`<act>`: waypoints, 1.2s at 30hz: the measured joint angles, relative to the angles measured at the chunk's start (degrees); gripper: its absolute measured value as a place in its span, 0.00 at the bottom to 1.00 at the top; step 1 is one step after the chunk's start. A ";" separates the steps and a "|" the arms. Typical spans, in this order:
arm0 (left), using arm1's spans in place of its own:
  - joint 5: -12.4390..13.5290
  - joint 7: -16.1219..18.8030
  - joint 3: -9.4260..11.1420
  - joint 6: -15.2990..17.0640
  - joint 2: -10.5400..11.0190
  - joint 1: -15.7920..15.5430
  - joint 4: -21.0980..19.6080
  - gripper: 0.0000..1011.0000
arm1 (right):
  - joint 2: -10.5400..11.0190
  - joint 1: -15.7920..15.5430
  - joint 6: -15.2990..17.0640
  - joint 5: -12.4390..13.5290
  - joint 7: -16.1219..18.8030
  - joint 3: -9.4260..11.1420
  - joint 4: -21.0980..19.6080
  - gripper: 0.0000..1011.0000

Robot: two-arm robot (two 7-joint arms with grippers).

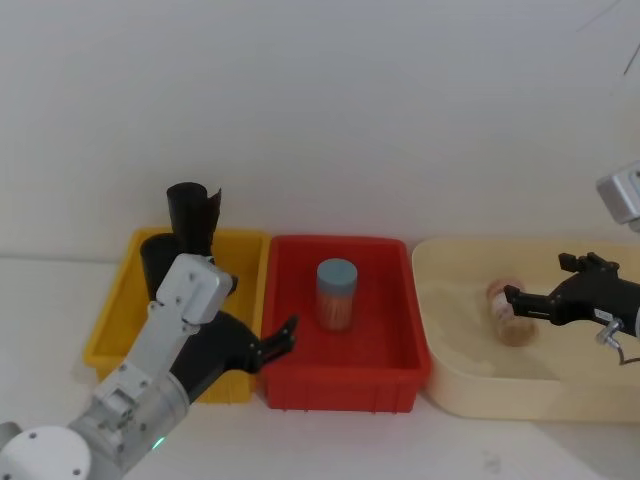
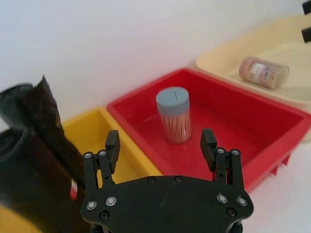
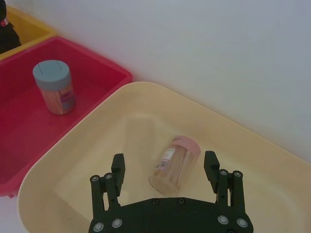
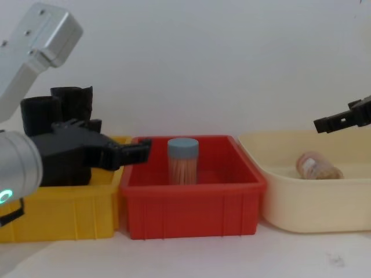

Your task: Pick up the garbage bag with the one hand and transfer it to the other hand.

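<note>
Garbage bag [image 1: 157, 262] is standing upright in the yellow bin [image 1: 115, 310] on the far left. It's the plain-topped black roll, and the left wrist view shows a bit of red label on its side. Right behind it, touching or close to it, is the other black roll [image 1: 194, 212] with the ragged top.

The left gripper [image 2: 160, 145] is just beside the bag, hanging over the edge where the yellow bin meets the red bin [image 1: 340, 385]. Its fingers are spread wide with nothing between them.

In the red bin a toothpick jar [image 1: 336, 293] with a grey-blue lid stands upright around the middle.

Further right is the cream tub [image 1: 480, 395], with a pink-lidded jar [image 1: 512, 318] lying on its side in it. The right gripper [image 3: 164, 165] hangs over that tub above the jar, fingers also spread apart. From the chest view it's clearly up off the jar, not touching it.
</note>
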 joint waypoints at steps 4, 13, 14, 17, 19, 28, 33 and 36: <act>-0.72 0.21 -0.94 2.12 0.88 1.64 -1.88 0.99 | 0.00 0.01 0.02 -0.03 0.03 -0.02 0.04 0.99; -1.95 3.63 -4.88 7.33 2.56 7.67 -7.82 0.99 | 0.00 0.01 0.05 -0.07 0.06 -0.07 0.11 0.99; -1.95 3.63 -4.88 7.33 2.56 7.67 -7.82 0.99 | 0.00 0.01 0.05 -0.07 0.06 -0.07 0.11 0.99; -2.02 5.22 -6.08 8.55 2.67 9.31 -9.28 0.99 | 0.00 0.01 0.05 -0.07 0.06 -0.07 0.13 0.99; -2.03 6.47 -7.11 9.23 2.66 10.61 -10.45 0.99 | 0.00 0.01 0.05 -0.07 0.06 -0.07 0.14 0.99; -1.84 10.68 -10.94 10.68 2.18 13.82 -13.46 0.99 | 0.00 0.01 0.05 -0.07 0.06 -0.07 0.14 0.99; -1.86 11.54 -12.60 11.23 2.07 14.23 -14.01 0.99 | 0.00 0.01 0.04 -0.07 0.06 -0.07 0.14 0.99; -1.99 11.56 -13.30 11.54 2.07 13.89 -13.99 0.99 | 0.00 0.01 0.05 -0.07 0.06 -0.07 0.14 0.99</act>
